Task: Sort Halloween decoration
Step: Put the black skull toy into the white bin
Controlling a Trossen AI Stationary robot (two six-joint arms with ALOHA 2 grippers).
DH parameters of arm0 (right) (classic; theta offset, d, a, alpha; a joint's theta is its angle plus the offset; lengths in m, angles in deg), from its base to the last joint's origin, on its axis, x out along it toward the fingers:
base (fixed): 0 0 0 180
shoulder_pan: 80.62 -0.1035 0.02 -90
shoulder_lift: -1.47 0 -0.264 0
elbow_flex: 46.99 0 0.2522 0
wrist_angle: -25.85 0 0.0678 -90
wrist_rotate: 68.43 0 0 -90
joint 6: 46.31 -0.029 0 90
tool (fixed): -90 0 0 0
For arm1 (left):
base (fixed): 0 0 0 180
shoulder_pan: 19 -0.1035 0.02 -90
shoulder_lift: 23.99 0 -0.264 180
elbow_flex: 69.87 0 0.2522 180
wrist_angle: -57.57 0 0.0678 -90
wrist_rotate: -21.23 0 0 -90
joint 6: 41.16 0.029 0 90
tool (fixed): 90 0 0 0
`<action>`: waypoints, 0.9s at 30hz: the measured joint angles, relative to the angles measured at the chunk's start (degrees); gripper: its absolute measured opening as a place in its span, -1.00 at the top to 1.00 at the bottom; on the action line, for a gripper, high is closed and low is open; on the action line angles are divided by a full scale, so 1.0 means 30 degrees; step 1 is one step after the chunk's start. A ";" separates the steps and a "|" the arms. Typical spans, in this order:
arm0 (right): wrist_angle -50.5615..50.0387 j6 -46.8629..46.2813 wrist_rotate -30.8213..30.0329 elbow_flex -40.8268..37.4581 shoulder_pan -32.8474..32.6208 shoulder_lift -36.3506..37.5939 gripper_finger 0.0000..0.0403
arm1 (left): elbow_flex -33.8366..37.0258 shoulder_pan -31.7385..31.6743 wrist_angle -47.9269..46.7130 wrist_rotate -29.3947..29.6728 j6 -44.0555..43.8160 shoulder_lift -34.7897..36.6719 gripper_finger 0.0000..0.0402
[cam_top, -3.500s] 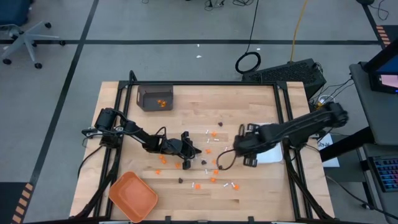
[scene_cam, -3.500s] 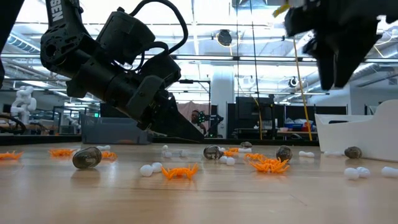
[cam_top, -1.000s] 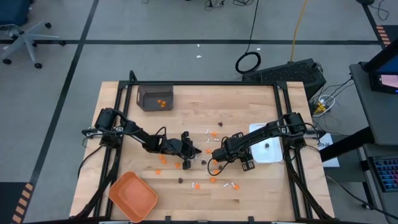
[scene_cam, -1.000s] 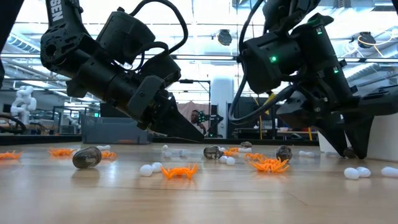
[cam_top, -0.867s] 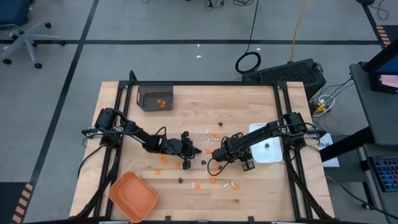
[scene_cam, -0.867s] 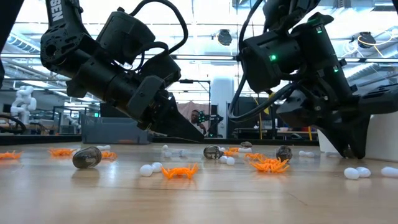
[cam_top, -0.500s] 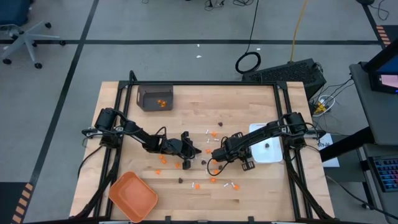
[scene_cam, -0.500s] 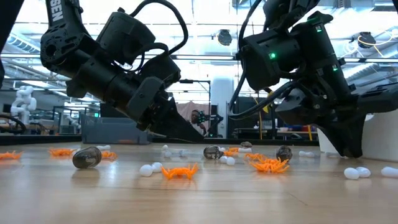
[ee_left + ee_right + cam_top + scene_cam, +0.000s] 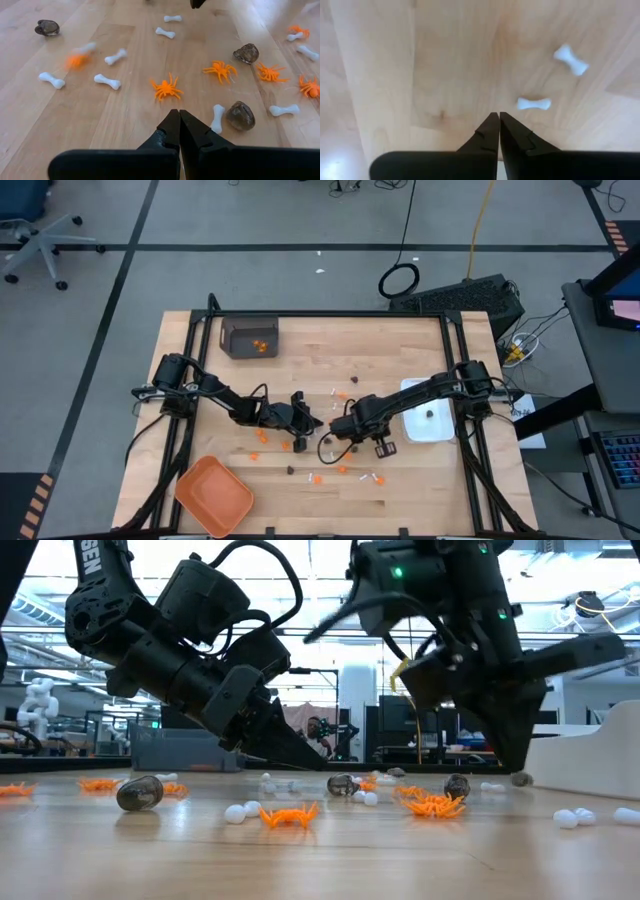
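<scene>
Sorting looks barely begun: a few orange bits (image 9: pixel 262 347) sit in the dark bin (image 9: pixel 249 337) at the far left and one dark bit (image 9: pixel 429 416) in the white dish (image 9: pixel 430 436) at the right, while most pieces (image 9: pixel 166 90) lie loose mid-table, where the left gripper (image 9: pixel 179 121) and right gripper (image 9: pixel 499 123) both have fingers pressed together on nothing.

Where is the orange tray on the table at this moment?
In the high view, the orange tray lies at the table's near left corner, below the left arm. It stands apart from the scattered decoration pieces in the middle.

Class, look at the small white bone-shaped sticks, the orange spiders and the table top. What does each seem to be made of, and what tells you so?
White bone-shaped sticks: probably moulded plastic, smooth and evenly white, all one shape.
Orange spiders: likely soft plastic or rubber, one flat colour with thin legs; the look leaves it open.
Table top: pale wood planks with visible grain and seams, a slight sheen.
</scene>
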 joint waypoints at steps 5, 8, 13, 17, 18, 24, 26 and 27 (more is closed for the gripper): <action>-0.0363 -0.1470 -0.0824 0.0484 0.0148 0.0000 0.99 | 0.0000 0.0000 -0.0055 0.0000 0.0000 0.0000 1.00; -0.0767 -0.2122 -0.1062 0.0505 0.0528 0.0034 0.99 | 0.0000 0.0000 -0.0058 0.0003 0.0000 0.0000 1.00; -0.0999 -0.2401 -0.1705 0.0497 0.1379 0.1307 0.98 | 0.0000 0.0000 -0.0023 0.0000 -0.0043 0.0000 1.00; -0.1089 -0.3482 -0.3413 0.0497 0.2667 0.3198 0.90 | 0.0000 0.0000 0.0222 0.0007 -0.0503 0.0000 1.00; -0.1066 -0.3660 -0.3557 0.0504 0.2976 0.3522 0.87 | 0.0000 0.0000 0.0226 0.0007 -0.0507 0.0000 1.00; -0.1211 -0.3252 -0.3027 0.0077 0.4304 0.3571 0.46 | 0.0000 0.0000 0.0190 0.0022 -0.0503 0.0000 1.00; -0.0704 -0.2493 -0.2969 -0.0452 0.4502 0.3434 0.30 | 0.0000 0.0002 0.0199 0.0043 -0.0503 0.0000 1.00; -0.0457 -0.2188 -0.2892 -0.0727 0.4574 0.3294 0.23 | 0.0000 0.0007 0.0208 0.0065 -0.0503 0.0000 1.00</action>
